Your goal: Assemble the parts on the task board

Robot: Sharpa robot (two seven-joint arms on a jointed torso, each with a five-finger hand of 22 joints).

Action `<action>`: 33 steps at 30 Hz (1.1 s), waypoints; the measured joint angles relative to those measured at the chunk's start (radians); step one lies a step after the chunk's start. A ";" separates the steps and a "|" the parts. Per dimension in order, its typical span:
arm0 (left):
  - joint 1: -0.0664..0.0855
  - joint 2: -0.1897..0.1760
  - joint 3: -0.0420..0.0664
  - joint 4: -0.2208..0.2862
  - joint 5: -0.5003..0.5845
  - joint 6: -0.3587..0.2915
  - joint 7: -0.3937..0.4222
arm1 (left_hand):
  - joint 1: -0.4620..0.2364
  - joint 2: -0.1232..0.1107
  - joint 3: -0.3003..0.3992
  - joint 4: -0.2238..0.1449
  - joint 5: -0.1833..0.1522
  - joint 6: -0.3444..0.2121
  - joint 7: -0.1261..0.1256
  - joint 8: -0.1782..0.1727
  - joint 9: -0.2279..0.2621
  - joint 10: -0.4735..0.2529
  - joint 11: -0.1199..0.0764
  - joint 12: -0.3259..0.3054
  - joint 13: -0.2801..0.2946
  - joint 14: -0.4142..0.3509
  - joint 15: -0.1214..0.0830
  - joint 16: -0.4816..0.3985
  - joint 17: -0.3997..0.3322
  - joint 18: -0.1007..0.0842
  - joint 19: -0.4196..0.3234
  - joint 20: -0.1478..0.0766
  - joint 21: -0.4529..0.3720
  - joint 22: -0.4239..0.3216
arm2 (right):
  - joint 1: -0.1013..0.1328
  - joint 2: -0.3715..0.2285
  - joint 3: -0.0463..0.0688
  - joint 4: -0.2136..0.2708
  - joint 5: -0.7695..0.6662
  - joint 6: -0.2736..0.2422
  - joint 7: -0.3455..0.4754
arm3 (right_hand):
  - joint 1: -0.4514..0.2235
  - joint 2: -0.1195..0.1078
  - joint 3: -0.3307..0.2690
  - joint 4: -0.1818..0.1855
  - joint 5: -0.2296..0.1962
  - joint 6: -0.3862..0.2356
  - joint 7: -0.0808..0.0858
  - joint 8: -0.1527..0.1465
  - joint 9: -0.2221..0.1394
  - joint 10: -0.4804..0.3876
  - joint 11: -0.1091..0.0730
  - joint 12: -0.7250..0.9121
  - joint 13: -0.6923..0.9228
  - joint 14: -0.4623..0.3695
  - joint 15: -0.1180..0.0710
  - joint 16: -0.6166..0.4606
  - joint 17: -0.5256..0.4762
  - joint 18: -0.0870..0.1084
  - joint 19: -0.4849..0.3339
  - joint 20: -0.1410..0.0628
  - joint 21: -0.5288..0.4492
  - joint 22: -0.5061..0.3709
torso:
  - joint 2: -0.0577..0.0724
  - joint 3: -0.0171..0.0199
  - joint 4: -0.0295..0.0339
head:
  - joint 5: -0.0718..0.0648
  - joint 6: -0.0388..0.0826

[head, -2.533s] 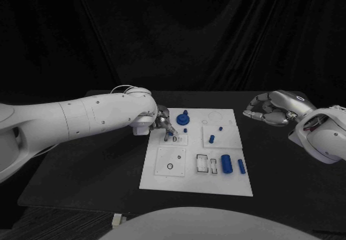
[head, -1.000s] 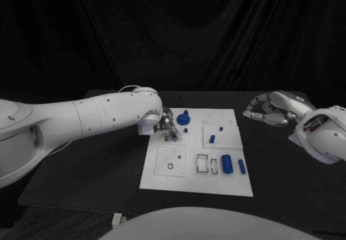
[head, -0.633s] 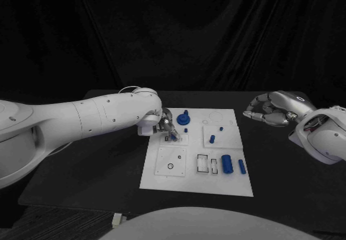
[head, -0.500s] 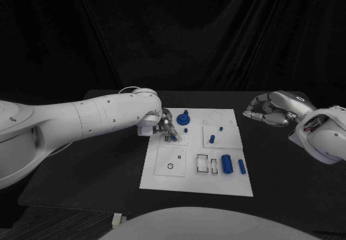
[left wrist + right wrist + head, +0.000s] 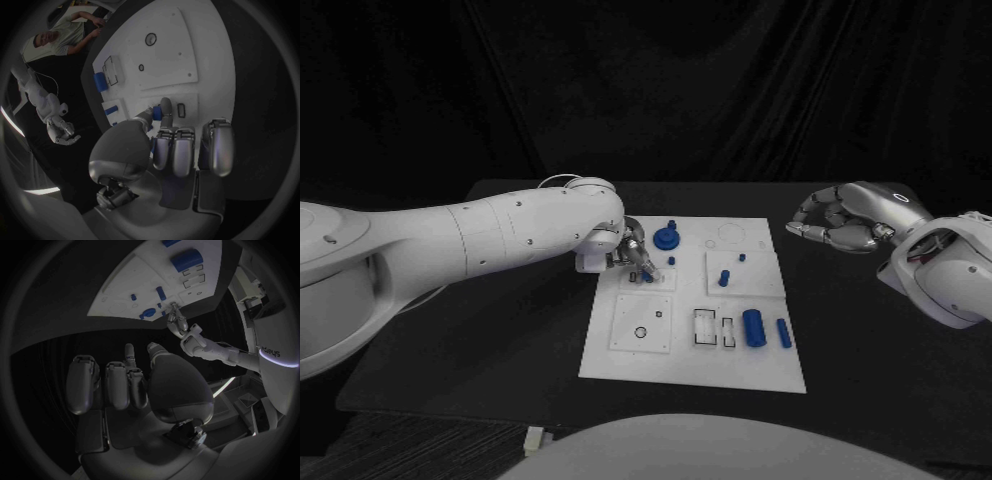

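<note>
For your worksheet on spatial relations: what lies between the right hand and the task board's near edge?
In the head view, only bare black table separates the right hand from the task board.

Two bulky white arms, smooth rounded shells dotted with small dark screws. Left arm (image 5: 459,235) with a thin pale cable looped at the wrist. Right arm (image 5: 945,265) showing red and dark wiring in a joint gap. Silver metal left hand (image 5: 169,150) and right hand (image 5: 125,380), segmented fingers, domed thumb base.
</note>
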 measured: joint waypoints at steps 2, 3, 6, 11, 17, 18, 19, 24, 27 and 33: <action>0.000 0.002 0.000 -0.002 0.000 0.000 0.000 | 0.000 0.000 0.000 0.000 0.000 0.000 0.000 0.000 -0.001 0.000 0.000 0.000 0.000 0.000 0.000 0.000 0.000 0.000 0.000 0.000 0.000 0.000 | 0.000 0.000 0.000 0.000 0.000 0.000 0.000 | 0.000 0.000 0.000 0.000 0.000 0.000 0.000 0.000 0.000 0.000 0.000 0.000 0.000 0.000 0.000 0.000 0.000 0.000 0.000 0.000 0.000 0.000 | 0.000 0.0000 0.0000 | 0.000 0.000; -0.001 0.002 0.000 -0.003 0.000 0.000 0.000 | 0.000 0.000 0.000 0.000 0.000 0.000 0.000 0.000 -0.001 0.000 0.000 0.000 0.000 0.000 0.000 0.000 0.000 0.000 0.000 0.000 0.000 0.000 | 0.000 -0.001 0.000 0.000 0.000 0.000 0.000 | 0.000 0.000 0.000 0.000 0.000 0.000 0.000 0.000 0.000 0.000 0.000 0.000 0.000 0.000 0.000 0.000 0.000 0.000 0.000 0.000 0.000 0.000 | 0.000 0.0001 0.0000 | 0.000 0.000; -0.002 0.004 0.001 -0.006 0.001 0.000 0.001 | 0.000 0.000 0.000 0.000 0.000 0.000 0.001 -0.001 -0.004 0.000 0.000 0.000 0.000 0.000 0.000 0.000 0.000 0.000 0.000 0.000 0.000 0.000 | 0.000 -0.001 0.000 0.001 0.000 0.000 0.000 | 0.000 0.000 0.000 0.000 0.000 0.000 0.000 0.000 0.000 0.000 0.000 0.000 0.000 0.000 0.000 0.000 0.000 0.000 0.000 0.000 0.000 0.000 | 0.000 0.0001 0.0000 | -0.001 0.000; -0.008 0.008 -0.001 -0.009 0.001 0.001 0.001 | 0.000 0.000 0.000 0.000 0.000 -0.002 0.002 -0.001 -0.003 0.000 0.000 0.000 0.000 0.000 0.000 0.000 0.000 0.000 0.000 0.000 0.000 0.000 | 0.000 -0.001 0.000 0.001 0.000 0.000 0.000 | 0.000 0.000 0.000 0.000 0.000 0.000 0.000 0.000 0.000 0.000 0.000 0.000 0.000 0.000 0.000 0.000 0.000 0.000 0.000 0.000 0.000 0.000 | 0.000 0.0003 0.0000 | -0.002 0.000; -0.009 0.010 0.000 -0.014 0.002 0.005 0.001 | 0.000 0.000 0.000 0.000 0.000 -0.002 0.002 -0.001 -0.003 0.000 0.000 0.000 0.000 0.000 0.000 0.000 0.000 0.000 0.000 0.000 0.000 0.000 | 0.000 -0.002 0.000 0.002 0.000 0.000 0.000 | 0.000 0.000 0.000 0.000 0.000 0.000 0.000 0.000 0.000 0.000 0.000 0.000 0.000 0.000 0.000 0.000 0.000 0.000 0.000 0.000 0.000 0.000 | 0.000 0.0003 -0.0001 | -0.003 0.000; -0.009 0.010 0.001 -0.015 0.002 0.006 0.001 | 0.000 0.000 0.000 0.000 0.000 -0.002 0.002 -0.001 -0.003 0.000 0.000 0.000 0.000 0.000 0.000 0.000 0.000 0.000 0.000 0.000 0.000 0.000 | 0.000 -0.002 0.000 0.002 0.000 0.000 0.000 | 0.000 0.000 0.000 0.000 0.000 0.000 0.000 0.000 0.000 0.000 0.000 0.000 0.000 0.000 0.000 0.000 0.000 0.000 0.000 0.000 0.000 0.000 | 0.000 0.0003 -0.0001 | -0.003 0.000; -0.010 0.011 0.001 -0.015 0.003 0.006 0.001 | 0.000 0.000 0.000 0.000 0.000 -0.002 0.002 -0.001 -0.003 0.000 0.000 0.000 0.000 0.000 0.000 0.000 0.000 0.000 0.000 0.000 -0.001 0.000 | 0.000 -0.002 0.000 0.002 0.000 0.000 0.000 | 0.000 0.000 0.000 0.000 0.000 0.000 0.000 0.000 0.000 0.000 0.000 0.000 0.000 0.000 0.000 0.000 0.000 0.000 0.000 0.000 0.000 0.000 | 0.000 0.0003 -0.0001 | -0.003 0.000; -0.012 0.013 0.002 -0.019 0.004 0.009 0.002 | -0.003 -0.003 0.000 0.000 0.000 -0.002 0.002 -0.005 -0.004 0.000 0.000 0.000 0.000 0.000 0.000 0.000 0.000 0.000 -0.003 0.004 -0.005 0.000 | 0.000 -0.002 0.000 0.002 0.000 0.001 -0.001 | 0.004 0.004 0.000 0.000 0.000 0.004 0.004 0.000 -0.001 -0.004 0.004 0.000 0.000 0.000 0.000 0.000 -0.002 0.000 0.000 0.000 0.000 0.000 | 0.000 0.0003 -0.0001 | -0.004 0.000; -0.012 0.014 0.002 -0.022 0.005 0.009 0.002 | -0.004 -0.002 0.001 0.004 -0.002 -0.002 0.002 -0.004 -0.005 0.000 0.000 0.000 0.000 0.000 0.000 0.000 0.000 0.000 -0.003 0.004 -0.005 0.000 | 0.000 -0.002 0.000 0.002 0.000 0.001 -0.001 | 0.004 0.004 0.000 0.000 0.000 0.004 0.004 0.000 -0.001 -0.004 0.004 0.000 0.000 0.000 0.000 0.000 -0.002 0.000 0.000 0.000 0.000 0.000 | 0.000 0.0004 -0.0001 | -0.004 0.000; -0.014 0.015 0.002 -0.026 0.006 0.009 0.002 | -0.035 -0.005 -0.018 0.032 -0.028 -0.006 0.006 -0.021 -0.014 -0.003 0.003 0.000 0.000 0.000 0.000 0.000 0.000 0.000 -0.008 0.008 -0.012 0.000 | 0.000 -0.002 0.000 0.002 0.000 0.001 -0.001 | 0.004 0.004 0.000 0.000 0.000 0.004 0.004 0.000 -0.001 -0.004 0.004 0.000 0.000 0.000 0.000 0.000 -0.002 0.000 0.000 0.000 0.000 0.000 | 0.000 0.0003 -0.0001 | -0.005 0.000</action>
